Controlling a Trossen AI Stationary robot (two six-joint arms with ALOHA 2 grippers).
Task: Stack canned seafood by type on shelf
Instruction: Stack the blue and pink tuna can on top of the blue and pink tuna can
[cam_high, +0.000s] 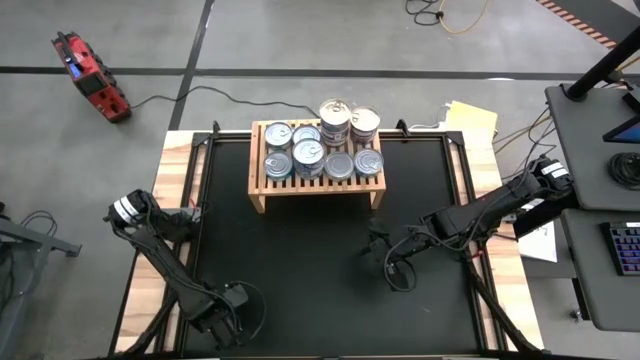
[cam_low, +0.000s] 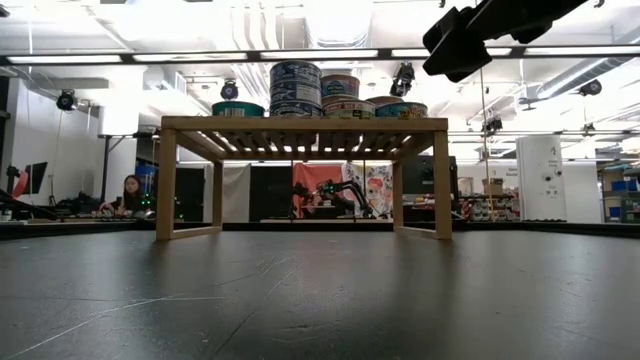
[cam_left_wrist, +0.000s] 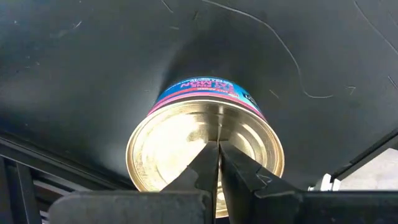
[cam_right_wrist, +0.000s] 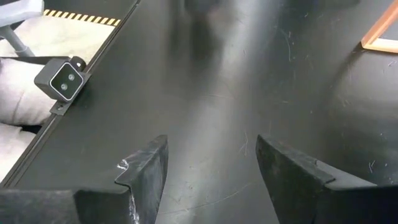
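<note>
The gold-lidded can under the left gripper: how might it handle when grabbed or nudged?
The can looks rigid metal, so probably firm to grip. Its glossy lid suggests shut fingers could skid. Squat and lying flat, it likely slides rather than tips.

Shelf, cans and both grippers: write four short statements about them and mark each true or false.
1. The shelf holds several cans, some stacked. True.
2. The left gripper stands wide open. False: its fingers are shut together, above the gold-lidded can.
3. The right gripper is open and holds nothing. True.
4. The gold-lidded can sits on the shelf. False: it rests on the black table mat, apart from the shelf.
</note>
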